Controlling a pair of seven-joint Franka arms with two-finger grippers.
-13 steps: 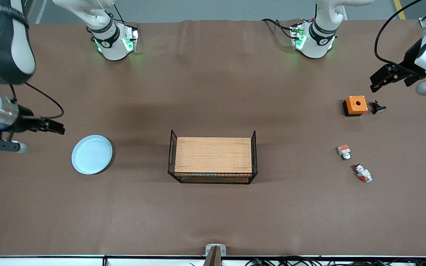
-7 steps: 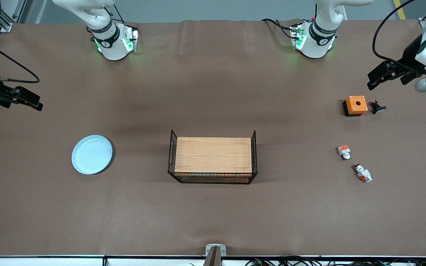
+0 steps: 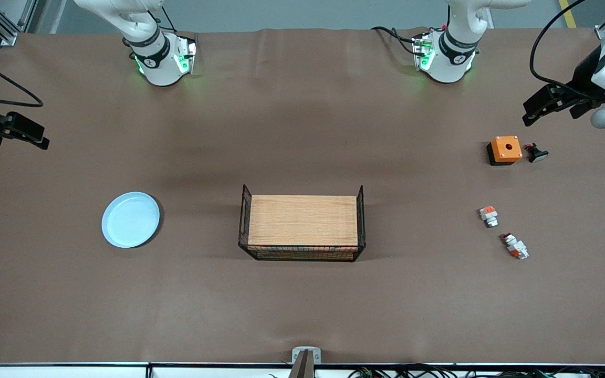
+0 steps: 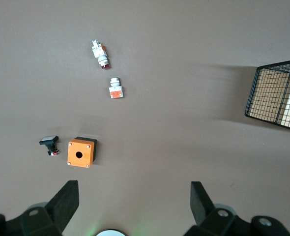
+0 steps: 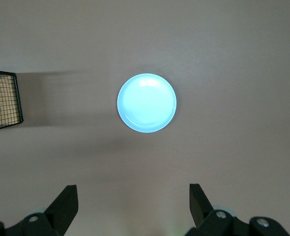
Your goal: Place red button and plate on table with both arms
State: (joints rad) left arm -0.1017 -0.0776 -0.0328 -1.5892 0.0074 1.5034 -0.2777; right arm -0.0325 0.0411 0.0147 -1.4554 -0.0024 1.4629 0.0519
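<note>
The pale blue plate (image 3: 131, 219) lies flat on the brown table (image 3: 302, 136) toward the right arm's end; it also shows in the right wrist view (image 5: 146, 103). The red button (image 3: 514, 245) lies on the table toward the left arm's end, also seen in the left wrist view (image 4: 100, 54). My right gripper (image 3: 40, 139) is open and empty, up over the table edge, apart from the plate; its own view shows it (image 5: 133, 191) wide open. My left gripper (image 3: 528, 116) is open and empty, over the table by the orange box; its own view shows it (image 4: 135, 189) wide open.
A wooden board with black wire sides (image 3: 302, 220) stands mid-table. An orange box (image 3: 505, 149) and a black knob (image 3: 536, 153) sit under the left gripper's area. A shorter white-and-orange piece (image 3: 488, 215) lies beside the red button, farther from the front camera.
My right gripper has risen and drawn away from the plate toward the table's edge. My left gripper has barely shifted. The plate and the red button have not moved.
</note>
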